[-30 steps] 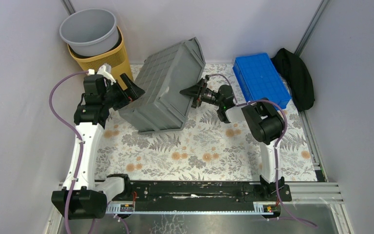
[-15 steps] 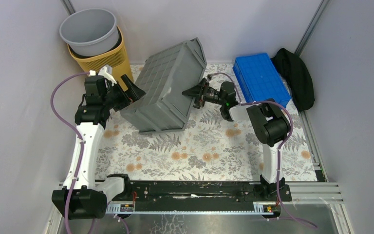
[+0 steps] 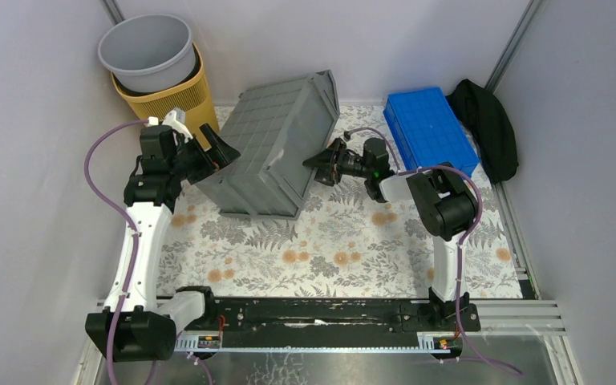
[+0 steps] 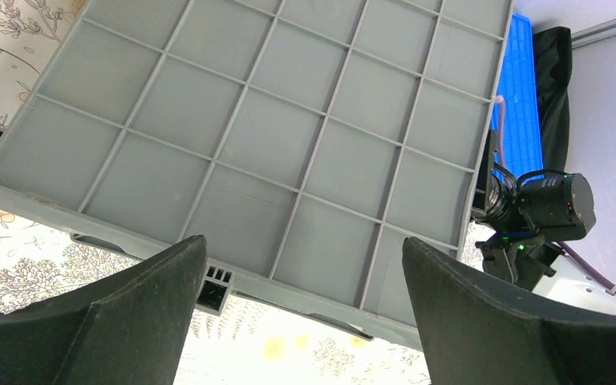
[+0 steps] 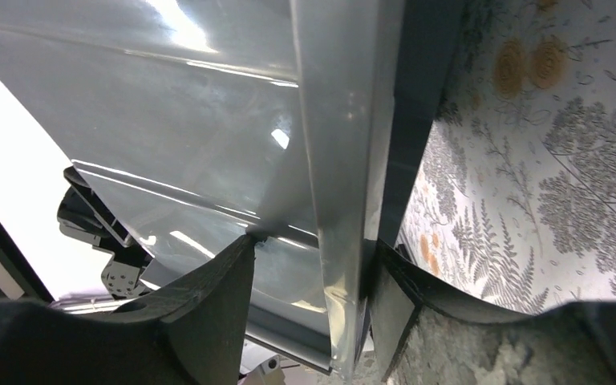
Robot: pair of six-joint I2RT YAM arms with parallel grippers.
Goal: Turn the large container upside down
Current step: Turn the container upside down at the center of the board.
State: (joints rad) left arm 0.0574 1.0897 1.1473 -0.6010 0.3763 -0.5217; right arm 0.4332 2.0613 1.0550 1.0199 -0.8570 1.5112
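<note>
Tipping further, the large container (image 3: pixel 277 144) is nearing inversion; I am clamping its rim with right gripper (image 3: pixel 315 162), left gripper (image 3: pixel 221 150) gaping.

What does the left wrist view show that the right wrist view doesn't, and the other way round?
Only the left wrist view: the large container's gridded underside and the blue tray beyond it. Only the right wrist view: the right gripper closed on the container's rim, beside a glossy wall. Both: the large container and the floral table cover.

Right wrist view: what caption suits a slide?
Right gripper clamps the rim of the tilted large container above the table.
</note>
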